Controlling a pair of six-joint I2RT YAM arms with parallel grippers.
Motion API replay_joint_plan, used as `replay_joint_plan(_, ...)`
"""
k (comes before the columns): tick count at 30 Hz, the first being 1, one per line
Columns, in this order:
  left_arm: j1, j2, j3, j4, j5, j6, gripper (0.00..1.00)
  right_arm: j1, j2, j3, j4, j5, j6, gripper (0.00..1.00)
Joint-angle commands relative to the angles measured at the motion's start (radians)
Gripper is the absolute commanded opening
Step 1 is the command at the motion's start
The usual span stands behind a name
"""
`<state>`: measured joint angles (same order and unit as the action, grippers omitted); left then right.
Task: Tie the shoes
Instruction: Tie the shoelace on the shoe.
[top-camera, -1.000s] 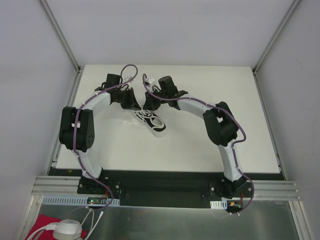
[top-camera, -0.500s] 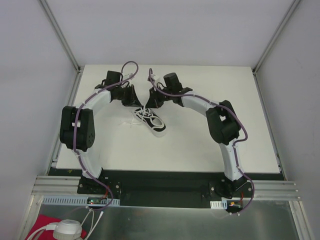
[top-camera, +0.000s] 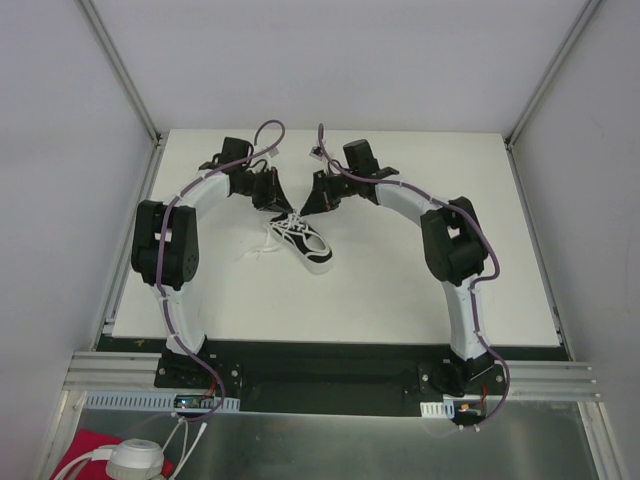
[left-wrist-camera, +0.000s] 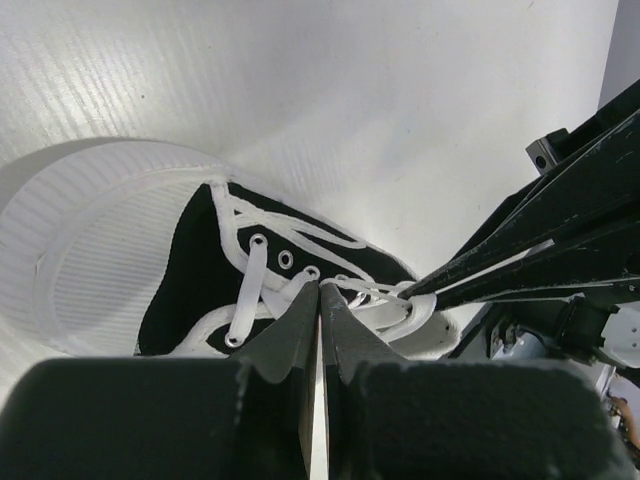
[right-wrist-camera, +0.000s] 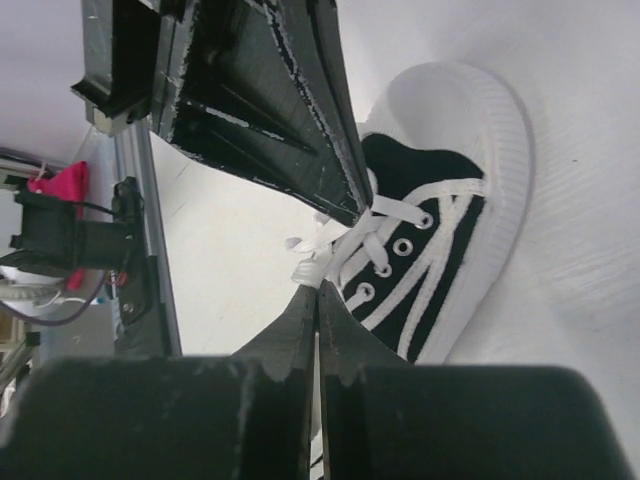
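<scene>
Just over sneaker: left pincer, right pincer, tips close together, each clamped on laces.

Sneaker on table; left hand, right hand above its laces.

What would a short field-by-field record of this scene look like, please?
Sneaker: black with white sole, lying on the table
Laces: white, threaded through the eyelets, no bow seen
Left gripper: shut on laces, over the sneaker
Right gripper: shut on laces, tips near the left gripper's
</scene>
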<state>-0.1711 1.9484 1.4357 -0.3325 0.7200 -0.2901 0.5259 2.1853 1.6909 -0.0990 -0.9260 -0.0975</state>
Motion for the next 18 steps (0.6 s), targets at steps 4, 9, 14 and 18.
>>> replay_joint_plan(4,0.027,0.035,0.051,0.009,-0.116,0.055,0.0,-0.012,-0.012,0.09,-0.073,-0.318,0.149,0.01)
replay_joint_plan(9,0.028,0.032,0.051,0.006,-0.132,0.06,0.0,-0.012,0.044,0.11,-0.003,-0.441,0.31,0.01)
replay_joint_plan(14,0.028,0.03,0.043,0.003,-0.136,0.062,0.0,-0.012,0.053,0.032,0.348,-0.476,0.589,0.01)
replay_joint_plan(18,0.028,0.011,0.034,0.001,-0.149,0.057,0.18,-0.017,0.083,0.03,0.415,-0.459,0.697,0.01)
